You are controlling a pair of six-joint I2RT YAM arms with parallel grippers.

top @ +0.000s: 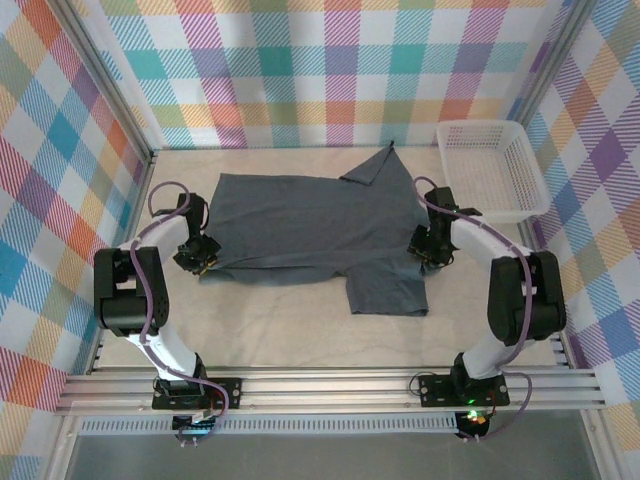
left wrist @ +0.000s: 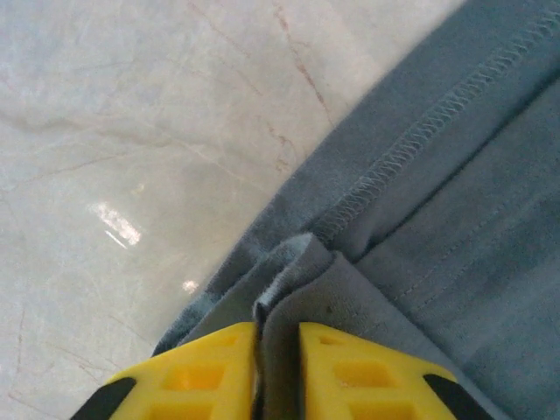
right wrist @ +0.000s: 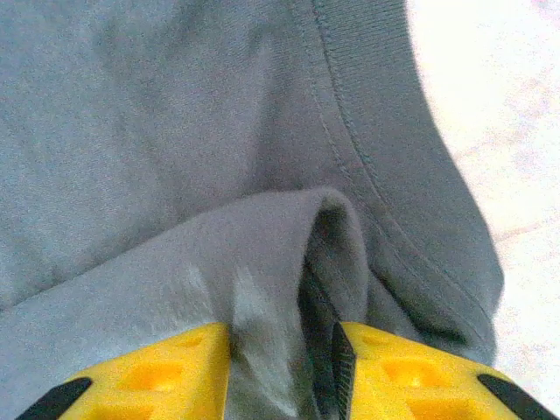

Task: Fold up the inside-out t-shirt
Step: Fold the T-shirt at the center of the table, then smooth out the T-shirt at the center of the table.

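left gripper (left wrist: 278,337) of mine is opening at the near left edge of the inside-out t-shirt (top: 310,225); right gripper (right wrist: 282,341) is opening at its right side. the shirt lies spread on the table (top: 270,335), left of the white basket (top: 492,170).

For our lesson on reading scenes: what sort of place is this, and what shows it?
Probably a robot test cell: checked panel walls box in the table, and two arms are bolted to a metal rail, with a t-shirt and white mesh basket laid out.
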